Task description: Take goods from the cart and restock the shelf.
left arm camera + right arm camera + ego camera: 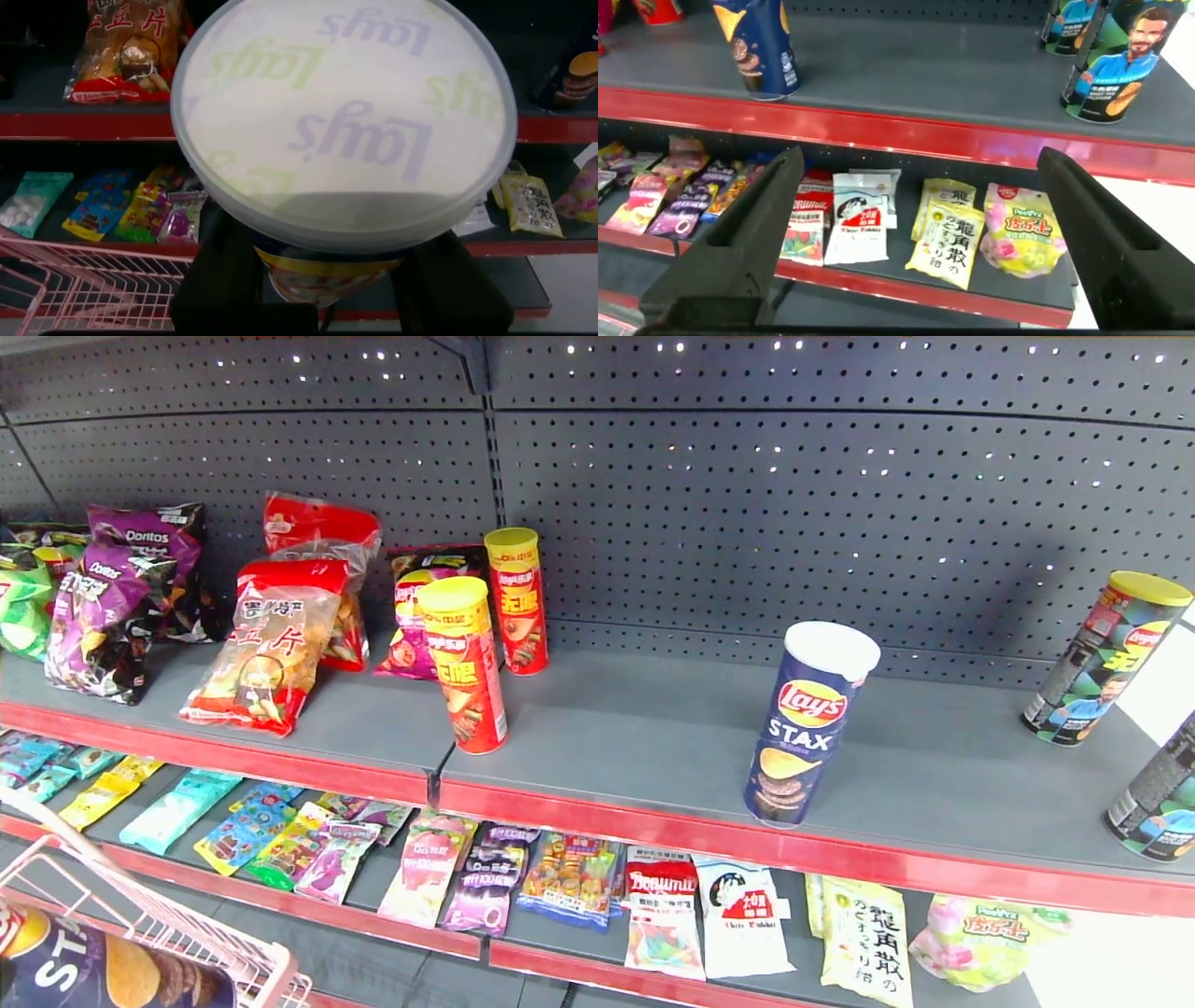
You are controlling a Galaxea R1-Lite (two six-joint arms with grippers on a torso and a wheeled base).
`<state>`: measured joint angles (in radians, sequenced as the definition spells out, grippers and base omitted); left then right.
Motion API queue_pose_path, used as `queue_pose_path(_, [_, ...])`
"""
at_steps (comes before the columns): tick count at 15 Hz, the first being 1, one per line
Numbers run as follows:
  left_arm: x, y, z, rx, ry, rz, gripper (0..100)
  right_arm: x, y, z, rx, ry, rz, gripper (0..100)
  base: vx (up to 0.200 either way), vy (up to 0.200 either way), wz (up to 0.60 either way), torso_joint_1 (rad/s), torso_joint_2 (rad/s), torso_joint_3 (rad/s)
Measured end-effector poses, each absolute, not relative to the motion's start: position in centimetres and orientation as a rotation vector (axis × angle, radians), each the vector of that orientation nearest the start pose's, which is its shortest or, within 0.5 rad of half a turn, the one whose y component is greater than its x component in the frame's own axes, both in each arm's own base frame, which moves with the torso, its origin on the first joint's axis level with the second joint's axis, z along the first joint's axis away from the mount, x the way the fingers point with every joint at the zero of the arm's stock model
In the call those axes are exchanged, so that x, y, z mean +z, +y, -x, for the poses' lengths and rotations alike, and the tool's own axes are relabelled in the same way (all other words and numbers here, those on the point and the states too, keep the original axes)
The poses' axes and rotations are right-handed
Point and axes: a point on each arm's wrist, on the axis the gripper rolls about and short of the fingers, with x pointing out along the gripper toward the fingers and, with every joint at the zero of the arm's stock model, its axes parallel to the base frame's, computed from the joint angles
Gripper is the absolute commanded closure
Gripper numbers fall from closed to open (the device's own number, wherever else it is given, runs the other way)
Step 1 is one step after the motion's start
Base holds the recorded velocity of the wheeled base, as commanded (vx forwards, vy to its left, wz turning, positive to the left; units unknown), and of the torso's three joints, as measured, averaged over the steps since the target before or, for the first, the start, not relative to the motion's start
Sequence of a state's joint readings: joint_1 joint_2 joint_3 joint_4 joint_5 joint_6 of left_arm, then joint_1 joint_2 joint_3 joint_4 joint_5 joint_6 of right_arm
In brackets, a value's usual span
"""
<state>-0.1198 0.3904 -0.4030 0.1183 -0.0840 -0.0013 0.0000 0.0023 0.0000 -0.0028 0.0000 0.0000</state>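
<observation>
In the left wrist view, a chips can with a white plastic lid (344, 121) stands close to the camera. My left gripper (322, 289) is shut on its yellow and blue body, one dark finger (229, 285) on each side. My right gripper (920, 247) hangs open in front of the lower shelf with nothing between its fingers (738, 247). On the grey upper shelf (616, 728) a blue chips can (808, 723) stands upright near the red front edge. In front of the pink wire cart (177, 933) at lower left is the blue chips can (84, 971) in my left gripper.
Two red cans (465, 663) and several snack bags (271, 644) stand at the shelf's left. Two dark green cans (1102, 658) stand at the far right. Small candy packets (663, 915) line the lower shelf. Bare shelf lies either side of the blue can.
</observation>
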Motion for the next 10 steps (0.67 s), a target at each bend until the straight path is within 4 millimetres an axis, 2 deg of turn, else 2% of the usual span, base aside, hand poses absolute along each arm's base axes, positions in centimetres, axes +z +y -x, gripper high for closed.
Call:
queue_pose_path(9, [18.01,-0.22,0.23,-0.231,0.108,0.001,100,7.58,0.00,2.27,0.000,-0.001,-0.001,0,0.000,0.000,-0.60,0.003,0.00,0.002])
queue_pose_path(10, [18.05,-0.23,0.22,-0.231,0.107,0.001,100,7.58,0.00,2.27,0.000,-0.001,-0.001,0,0.000,0.000,0.00,0.000,0.00,0.000])
